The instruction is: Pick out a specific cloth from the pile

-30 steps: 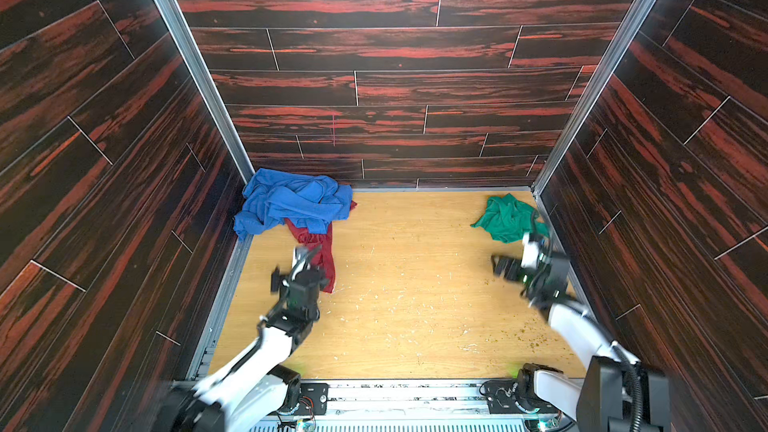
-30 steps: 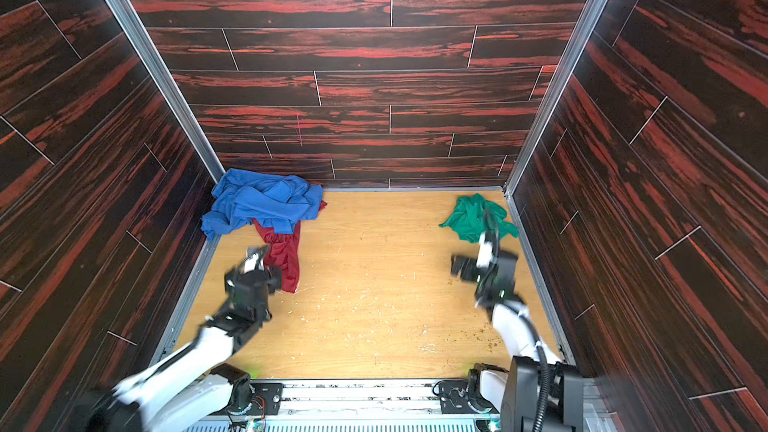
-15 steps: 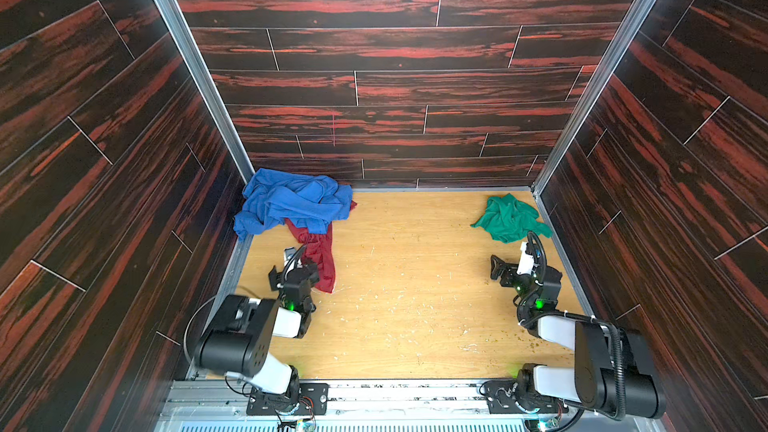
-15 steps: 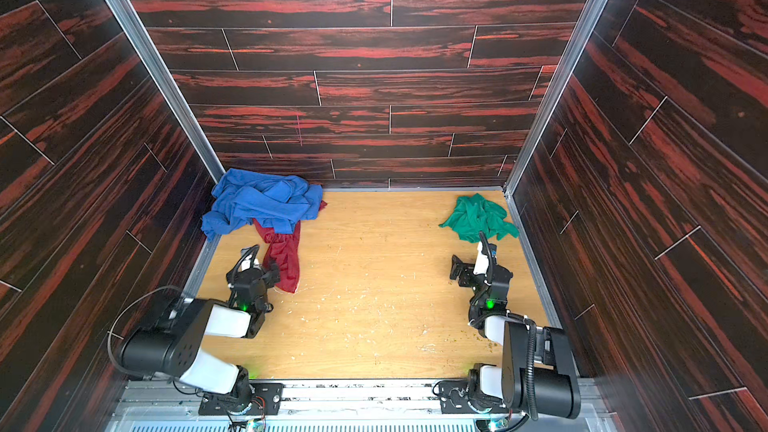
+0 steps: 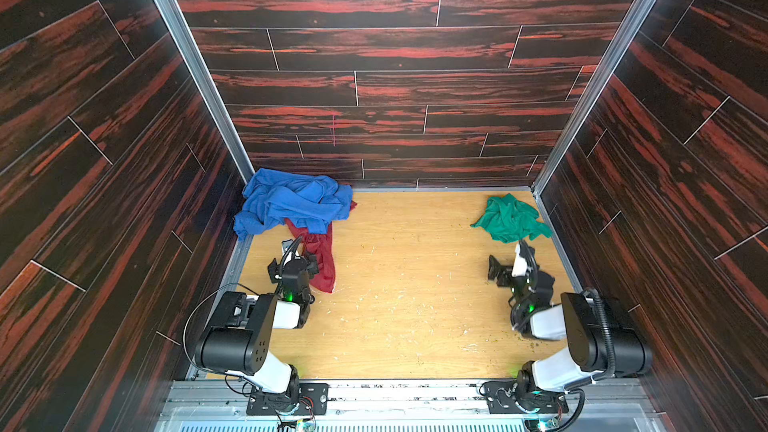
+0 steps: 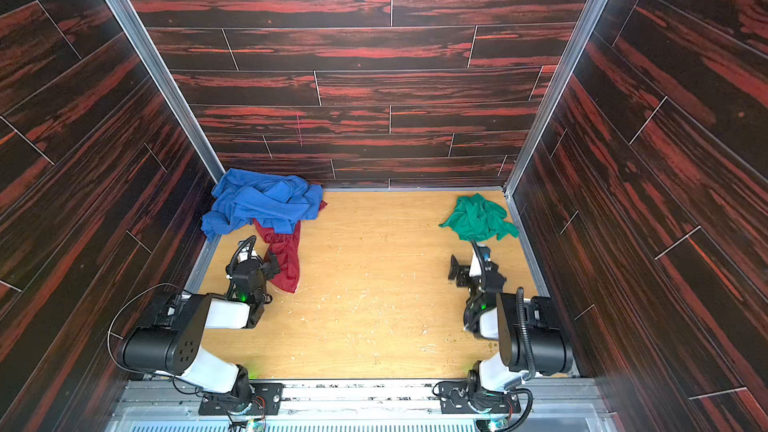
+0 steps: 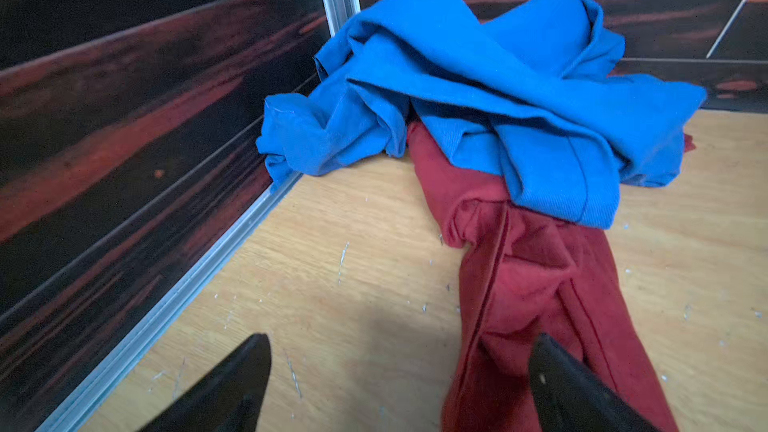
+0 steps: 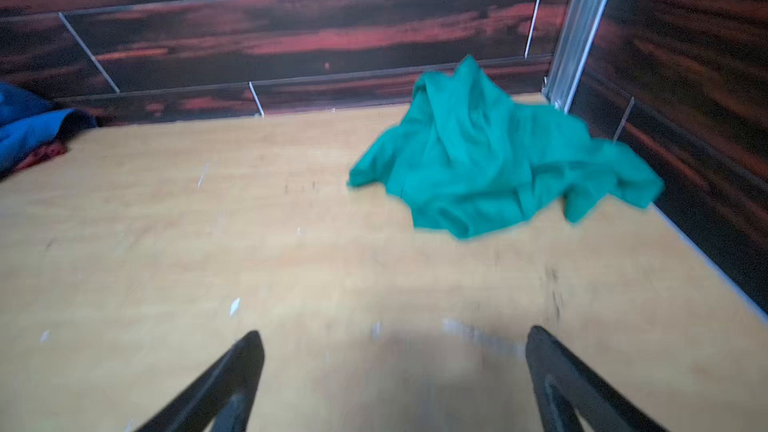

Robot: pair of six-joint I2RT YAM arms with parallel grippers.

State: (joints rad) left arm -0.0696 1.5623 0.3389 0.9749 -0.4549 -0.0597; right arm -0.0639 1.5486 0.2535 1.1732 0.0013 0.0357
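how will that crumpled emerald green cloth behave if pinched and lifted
The crumpled emerald-green fabric cloth lies in soft folds, so it will probably hang limp rather than keep its shape. It looks thin, so likely light. It lies apart from the royal-blue and dark red cloth pile, so it should lift without dragging anything.

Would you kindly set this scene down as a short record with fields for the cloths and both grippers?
pile: blue cloth lying over dark red cloth, far left corner
green cloth: crumpled alone near the far right corner, apart from the pile
left gripper: open, empty, by the dark red cloth's near end
right gripper: open, empty, short of the green cloth
surface: wooden table
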